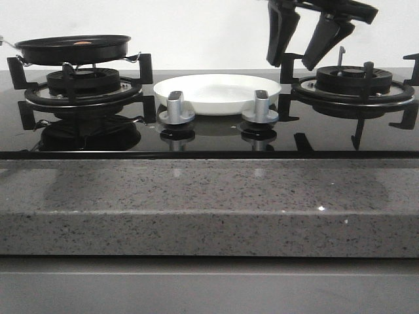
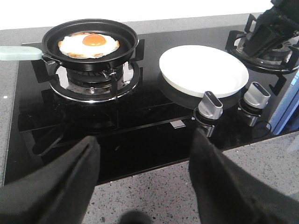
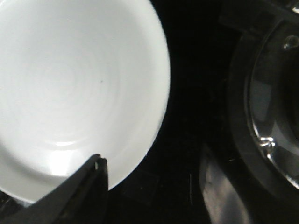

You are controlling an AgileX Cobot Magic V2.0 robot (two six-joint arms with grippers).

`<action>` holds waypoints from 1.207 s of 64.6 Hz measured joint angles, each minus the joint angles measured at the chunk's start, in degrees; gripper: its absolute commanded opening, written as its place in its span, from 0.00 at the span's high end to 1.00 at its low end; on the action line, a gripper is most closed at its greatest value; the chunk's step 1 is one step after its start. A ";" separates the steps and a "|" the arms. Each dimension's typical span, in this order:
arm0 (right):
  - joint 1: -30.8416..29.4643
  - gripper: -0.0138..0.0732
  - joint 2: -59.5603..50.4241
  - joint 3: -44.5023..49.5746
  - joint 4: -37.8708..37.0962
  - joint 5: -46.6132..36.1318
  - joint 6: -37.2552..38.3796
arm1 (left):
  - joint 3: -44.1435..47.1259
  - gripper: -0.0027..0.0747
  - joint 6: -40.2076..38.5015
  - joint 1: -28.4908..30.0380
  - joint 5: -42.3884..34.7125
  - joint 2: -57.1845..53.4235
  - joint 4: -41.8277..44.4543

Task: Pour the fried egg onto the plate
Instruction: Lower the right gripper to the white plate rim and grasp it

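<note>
With both end effectors open and empty, the left end effector should grip the pan's handle squarely, since the fried egg lies in the pan on the tabletop's left burner, beside the central plate.

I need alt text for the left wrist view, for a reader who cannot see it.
A fried egg lies in a black frying pan on a gas burner; beside it, an empty round glossy white plate sits on the black glass hob. The left end effector is open.

The open right pincer hangs above and to the right of the plate.
</note>
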 measured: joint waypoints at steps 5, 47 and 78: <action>-0.53 0.32 2.55 -2.98 -0.12 0.57 0.31 | 0.00 0.41 0.00 0.00 0.00 0.00 0.00; -1.28 0.50 12.54 -11.52 4.64 0.75 -0.22 | 0.00 0.41 0.00 0.00 0.00 0.00 0.00; -1.28 0.92 12.99 -11.52 6.31 0.64 -0.59 | 0.00 0.41 0.00 0.00 0.00 0.00 0.00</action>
